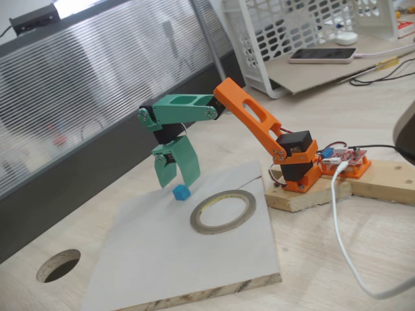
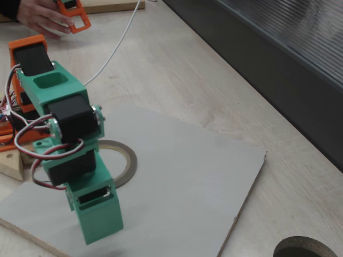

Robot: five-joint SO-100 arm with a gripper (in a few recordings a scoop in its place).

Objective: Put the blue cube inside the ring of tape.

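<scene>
The tiny blue cube rests on the pale grey board, a short way left of the ring of tape, which lies flat on the same board. My green gripper points down just above the cube. Its jaws are open and spread to either side of the cube, not touching it. In the other fixed view the gripper shows from behind and hides the cube. Part of the ring of tape shows beside the gripper there.
A round dark hole is cut in the wooden table left of the board, and it appears again in the other fixed view. The orange arm base sits on a wooden block with a red circuit board. A white cable runs right of the board.
</scene>
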